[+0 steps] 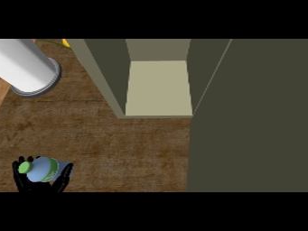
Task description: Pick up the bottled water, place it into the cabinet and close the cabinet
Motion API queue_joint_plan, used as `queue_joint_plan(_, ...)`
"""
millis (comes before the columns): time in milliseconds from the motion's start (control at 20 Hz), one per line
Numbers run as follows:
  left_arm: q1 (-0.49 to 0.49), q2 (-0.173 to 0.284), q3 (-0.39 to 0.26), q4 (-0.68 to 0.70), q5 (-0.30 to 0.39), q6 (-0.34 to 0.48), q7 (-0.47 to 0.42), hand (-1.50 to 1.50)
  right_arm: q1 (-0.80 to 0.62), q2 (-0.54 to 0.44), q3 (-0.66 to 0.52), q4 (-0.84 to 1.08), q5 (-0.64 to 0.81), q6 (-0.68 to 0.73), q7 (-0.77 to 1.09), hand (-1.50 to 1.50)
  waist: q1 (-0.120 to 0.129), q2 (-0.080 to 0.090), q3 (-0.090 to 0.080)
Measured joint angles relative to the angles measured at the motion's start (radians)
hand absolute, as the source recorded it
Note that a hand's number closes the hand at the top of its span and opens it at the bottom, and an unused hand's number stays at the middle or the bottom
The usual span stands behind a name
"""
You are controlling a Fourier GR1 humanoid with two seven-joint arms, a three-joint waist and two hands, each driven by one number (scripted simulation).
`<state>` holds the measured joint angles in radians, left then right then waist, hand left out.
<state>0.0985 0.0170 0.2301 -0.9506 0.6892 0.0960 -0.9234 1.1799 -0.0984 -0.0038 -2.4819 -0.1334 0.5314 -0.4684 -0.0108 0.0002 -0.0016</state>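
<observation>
Partly hidden, bottled water inside left hand fingers, forearm cut off

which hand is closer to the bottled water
Left. The left hand has its fingers curled round the bottled water near the view's lower left. The right hand shows nowhere in the view.

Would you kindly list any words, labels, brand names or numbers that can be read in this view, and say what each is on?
None can be read.
Bottled water, held in the left hand: a green band, but no legible lettering.
Cabinet, open: plain panels, no markings.
White cylinder at the upper left: no text visible.
Wooden counter: only grain.
</observation>
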Motion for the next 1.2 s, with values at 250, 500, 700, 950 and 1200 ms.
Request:
queue_joint_plan(250, -0.044, 0.012, 0.021, 0.038, 0.018, -0.037, -0.010, 1.50, -0.002, 0.007, 0.006, -0.004, -0.002, 0.009, 0.015, -1.50, 0.001, 0.000, 0.000)
queue_joint_plan(500, -0.064, 0.004, 0.020, 0.031, 0.027, -0.038, -0.019, 1.50, 0.009, 0.009, -0.011, -0.004, 0.000, 0.029, -0.001, -1.50, 0.000, -0.001, 0.001)
queue_joint_plan(700, -0.078, 0.006, -0.011, 0.012, -0.016, -0.020, -0.041, 1.50, 0.002, 0.013, -0.012, -0.002, 0.003, 0.030, -0.002, -1.50, 0.001, 0.000, 0.001)
queue_joint_plan(950, -0.159, 0.053, -0.159, 0.029, -0.116, -0.125, 0.055, 1.50, -0.011, 0.007, -0.005, 0.009, 0.013, 0.037, -0.023, -1.50, -0.021, 0.001, 0.000)
queue_joint_plan(1200, -0.215, 0.068, -0.248, 0.006, -0.161, -0.204, 0.130, 1.50, -0.005, 0.000, -0.029, 0.007, 0.005, 0.035, -0.024, -1.50, -0.010, 0.000, 0.001)
